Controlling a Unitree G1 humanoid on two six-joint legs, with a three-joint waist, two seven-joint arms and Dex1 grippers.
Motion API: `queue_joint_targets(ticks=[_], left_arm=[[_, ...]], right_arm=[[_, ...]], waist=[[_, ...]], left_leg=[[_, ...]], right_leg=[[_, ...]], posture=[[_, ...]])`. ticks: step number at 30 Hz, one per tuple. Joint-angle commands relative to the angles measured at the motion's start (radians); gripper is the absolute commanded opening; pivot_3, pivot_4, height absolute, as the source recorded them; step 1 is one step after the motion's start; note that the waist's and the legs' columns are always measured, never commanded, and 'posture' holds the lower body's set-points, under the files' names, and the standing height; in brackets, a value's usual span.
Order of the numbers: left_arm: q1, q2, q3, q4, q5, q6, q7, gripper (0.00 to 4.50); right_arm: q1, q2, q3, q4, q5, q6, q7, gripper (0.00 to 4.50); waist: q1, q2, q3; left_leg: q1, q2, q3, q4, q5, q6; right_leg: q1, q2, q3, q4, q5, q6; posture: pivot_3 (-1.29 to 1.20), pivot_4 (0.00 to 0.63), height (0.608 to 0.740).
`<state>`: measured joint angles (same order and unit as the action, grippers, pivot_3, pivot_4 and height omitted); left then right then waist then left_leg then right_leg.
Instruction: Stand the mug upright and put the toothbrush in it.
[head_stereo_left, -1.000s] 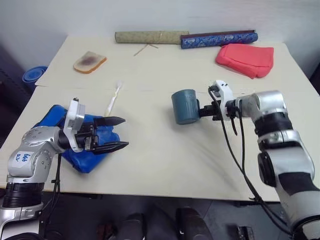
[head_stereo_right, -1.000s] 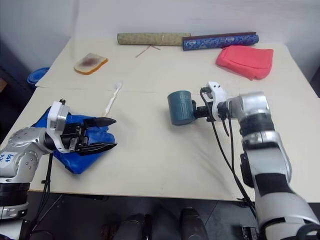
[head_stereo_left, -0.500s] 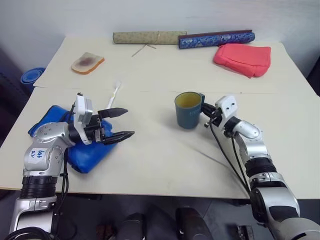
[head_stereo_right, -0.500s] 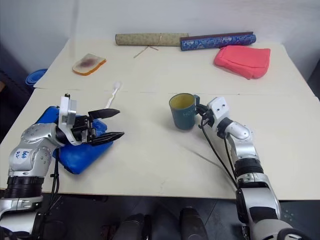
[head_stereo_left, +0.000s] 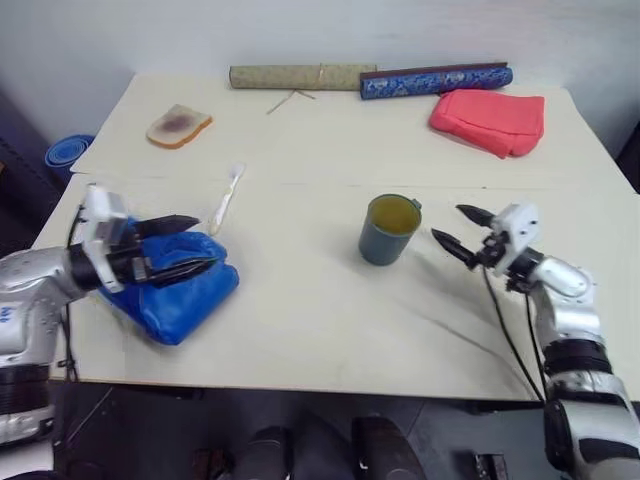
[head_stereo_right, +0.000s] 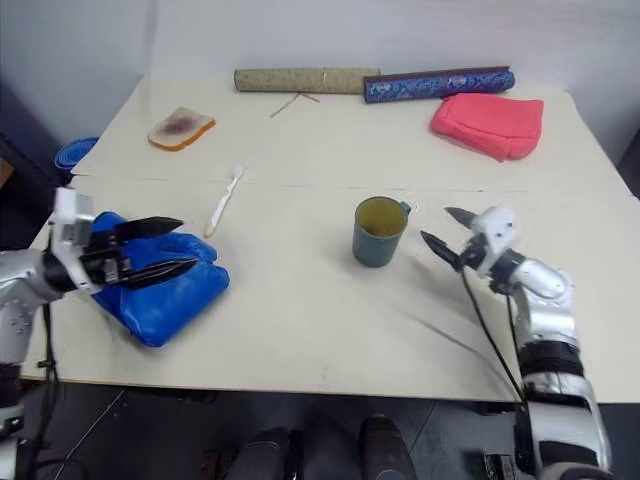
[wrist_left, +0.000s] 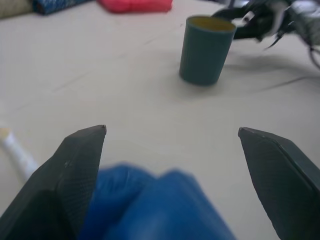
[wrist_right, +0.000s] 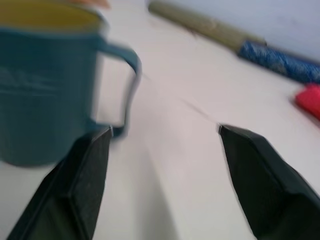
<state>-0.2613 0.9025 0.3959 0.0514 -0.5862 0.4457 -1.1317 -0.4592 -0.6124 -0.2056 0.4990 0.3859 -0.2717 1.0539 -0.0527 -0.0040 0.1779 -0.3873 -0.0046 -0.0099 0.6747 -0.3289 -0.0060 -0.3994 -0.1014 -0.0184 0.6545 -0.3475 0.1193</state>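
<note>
- the mug (head_stereo_left: 388, 229) stands upright at centre frame on the table (head_stereo_left: 330, 310), yellow inside showing; we judge the first step done.
- our right gripper (head_stereo_left: 462, 231), just right of the mug, has its fingers spread and empty, apart from the handle.
- the toothbrush (head_stereo_left: 227, 198) lies flat at upper left of centre, beyond the blue boxing glove (head_stereo_left: 178, 290).
- our left gripper (head_stereo_left: 182, 247) hovers over the glove at left, fingers spread, holding nothing.
- next we must pinch the thin toothbrush and carry it to the mug.
</note>
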Motion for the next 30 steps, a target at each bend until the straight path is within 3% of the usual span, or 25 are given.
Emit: queue_joint_targets(ticks=[1, 4, 8, 12, 16, 20, 23, 26, 30], left_arm=[[0.117, 0.078, 0.217, 0.083, 0.005, 0.071, 0.072, 4.5], [0.199, 0.115, 0.298, 0.207, 0.035, 0.105, 0.128, 4.5], [0.181, 0.158, 0.283, 0.312, 0.049, 0.229, 0.21, 4.5], [0.004, 0.183, 0.179, 0.28, -0.008, 0.379, 0.189, 4.5], [-0.317, 0.175, -0.028, 0.296, 0.005, 0.53, 0.196, 4.5], [-0.689, 0.08, -0.305, 0.485, 0.17, 0.558, 0.225, 4.5], [-0.88, -0.014, -0.434, 0.691, 0.303, 0.503, 0.262, 4.5], [-1.011, -0.133, -0.545, 0.899, 0.42, 0.424, 0.242, 4.5], [-1.089, -0.249, -0.571, 1.091, 0.502, 0.314, 0.298, 4.5]], right_arm=[[0.178, -0.067, -0.062, -0.302, 0.219, 0.106, 0.205, 4.46], [0.278, -0.035, -0.069, -0.504, 0.273, 0.094, 0.199, 4.46], [0.309, 0.072, -0.047, -0.655, 0.246, 0.036, 0.099, 4.46], [0.319, 0.107, -0.025, -0.705, 0.211, -0.005, 0.089, 4.46], [0.325, 0.082, -0.034, -0.688, 0.202, 0.007, 0.077, 4.46], [0.315, 0.06, -0.057, -0.657, 0.199, -0.005, 0.075, 4.46], [0.31, 0.052, -0.062, -0.659, 0.204, -0.002, 0.076, 4.46], [0.306, 0.046, -0.067, -0.675, 0.211, 0.01, 0.068, 4.46], [0.293, 0.045, -0.061, -0.686, 0.213, 0.023, 0.051, 4.46]], waist=[[0.002, 0.0, 0.0], [0.0, 0.0, 0.0], [0.017, -0.001, 0.0], [0.055, -0.004, 0.0], [0.077, -0.007, -0.002], [0.074, -0.007, -0.002], [0.061, -0.007, -0.002], [0.047, -0.008, -0.001], [0.033, -0.009, -0.001]], left_leg=[[0.0, 0.0, -0.001, -0.001, 0.0, 0.0], [0.002, 0.001, -0.001, -0.003, 0.0, 0.0], [0.017, 0.0, 0.001, -0.008, 0.0, 0.0], [0.017, -0.001, -0.004, -0.008, -0.002, 0.0], [0.015, -0.004, -0.007, -0.008, -0.003, 0.001], [0.015, -0.007, -0.005, -0.007, -0.003, 0.002], [0.016, -0.011, -0.002, -0.007, -0.003, 0.003], [0.016, -0.011, -0.001, -0.007, -0.003, 0.003], [0.015, -0.009, 0.001, -0.008, -0.003, 0.002]], right_leg=[[0.001, 0.0, 0.0, -0.001, 0.0, 0.0], [0.003, 0.0, 0.0, -0.003, 0.0, 0.0], [0.014, -0.001, 0.0, -0.008, 0.0, -0.001], [0.016, -0.004, 0.001, -0.01, 0.0, -0.001], [0.018, -0.005, -0.001, -0.009, 0.0, -0.001], [0.018, 0.001, -0.006, -0.008, 0.0, -0.001], [0.018, 0.002, -0.006, -0.008, 0.0, -0.001], [0.017, 0.003, -0.006, -0.008, 0.0, 0.0], [0.014, 0.004, -0.006, -0.007, -0.001, 0.0]], posture=[[0.0, 0.15, 0.74], [0.0, 0.15, 0.74], [0.0, 0.15, 0.74], [0.0, 0.15, 0.74], [0.0, 0.15, 0.74], [0.0, 0.15, 0.74], [0.0, 0.15, 0.74], [0.0, 0.15, 0.74], [0.0, 0.15, 0.74]])
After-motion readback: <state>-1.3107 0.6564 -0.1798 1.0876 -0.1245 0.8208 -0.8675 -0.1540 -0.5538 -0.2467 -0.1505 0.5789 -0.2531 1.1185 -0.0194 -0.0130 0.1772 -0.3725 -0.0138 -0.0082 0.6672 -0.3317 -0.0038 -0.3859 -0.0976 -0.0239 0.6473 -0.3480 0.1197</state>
